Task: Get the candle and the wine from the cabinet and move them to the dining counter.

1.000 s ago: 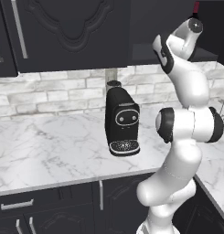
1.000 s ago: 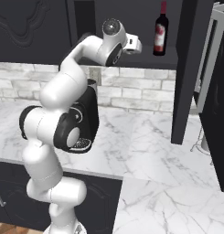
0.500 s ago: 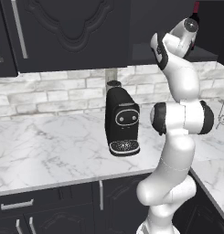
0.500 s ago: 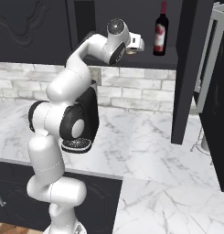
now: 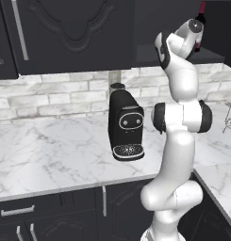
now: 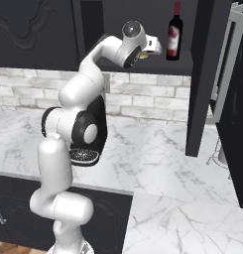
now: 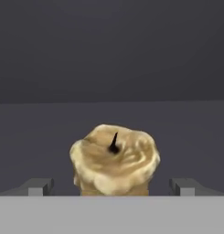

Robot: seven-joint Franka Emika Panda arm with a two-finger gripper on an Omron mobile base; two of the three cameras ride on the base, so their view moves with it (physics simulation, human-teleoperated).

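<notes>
In the hand view, you see the gripper (image 7: 113,187) with its jaws standing wide apart, one fingertip at 8 o'clock and the other at 4 o'clock along the bottom edge. Between them, touching neither, sits the candle (image 7: 114,160), a squat, lumpy, cream-yellow piece with a short dark wick at its top; it rests on the dark cabinet shelf (image 7: 49,137), and the dark back wall of the cabinet rises behind it toward 12 o'clock. Nothing is gripped. In the right base view, note the white arm (image 6: 78,124) rising from 7 o'clock, bending up past the black coffee machine (image 6: 86,149) on the marble worktop (image 6: 157,163), and reaching its hand into the open cabinet (image 6: 200,74) at about 12 o'clock. The wine (image 6: 174,32) stands upright on the same shelf, just beside the hand toward 1 o'clock and apart from it. The open cabinet door hangs at 2 o'clock. In the left base view, observe the arm climbing from 5 o'clock to 1 o'clock, where the bottle's red-capped neck shows behind the wrist, and the closed carved cabinet doors span 10 to 12 o'clock above the brick wall (image 5: 55,94).
</notes>
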